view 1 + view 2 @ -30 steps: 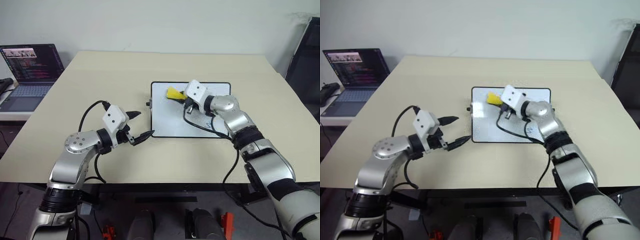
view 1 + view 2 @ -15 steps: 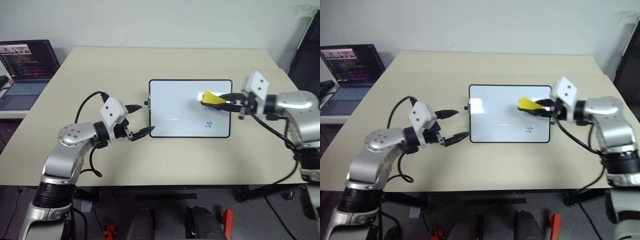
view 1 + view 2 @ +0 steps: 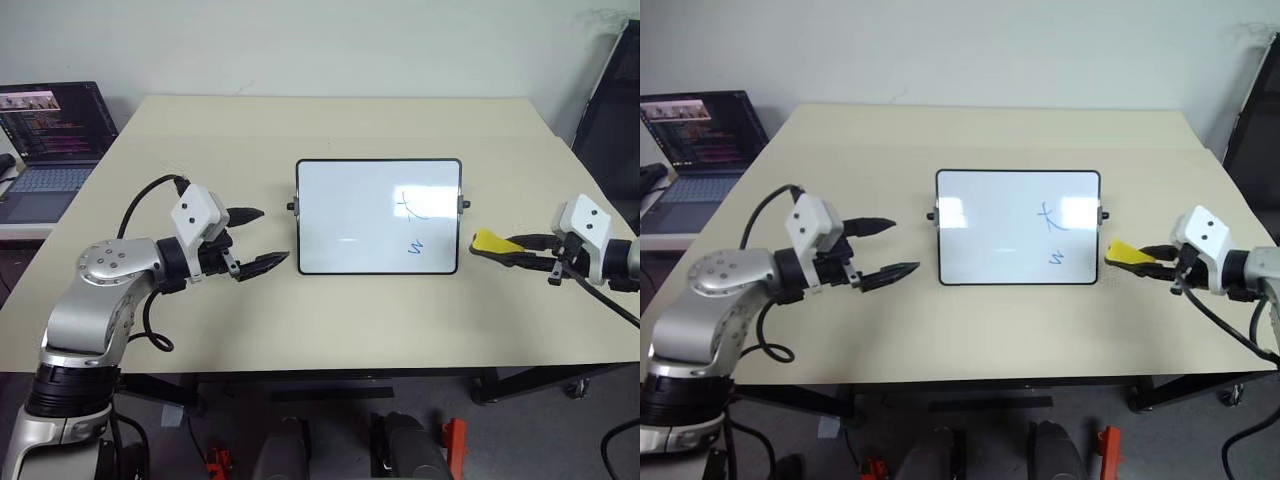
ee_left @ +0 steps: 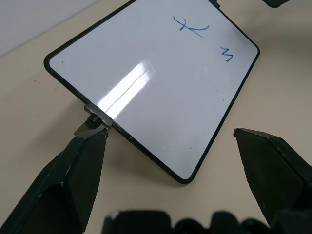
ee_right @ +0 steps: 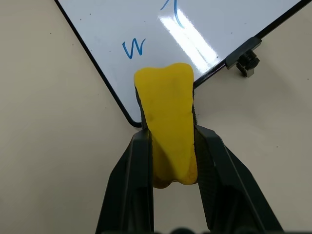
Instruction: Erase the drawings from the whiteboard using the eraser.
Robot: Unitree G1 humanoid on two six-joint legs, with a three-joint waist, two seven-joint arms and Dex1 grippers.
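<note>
Yellow eraser (image 3: 492,241), just one, pinched tight in the right gripper (image 3: 515,250), which is held out level off the whiteboard's (image 3: 990,230) right edge, eraser tip pointing at it. Two blue drawings (image 3: 418,204) sit on the board's near side from that hand: a crossed curve and a "w" squiggle (image 3: 417,246). Left gripper (image 3: 255,240) hovers at the opposite edge, fingers spread wide, empty.

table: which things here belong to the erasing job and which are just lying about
Job:
- whiteboard
- drawings, a crossed curve and a "w" squiggle
- eraser, gripped in the right tool
- left tool, open beside the board

Lying about:
- laptop, on a side surface left of the table
</note>
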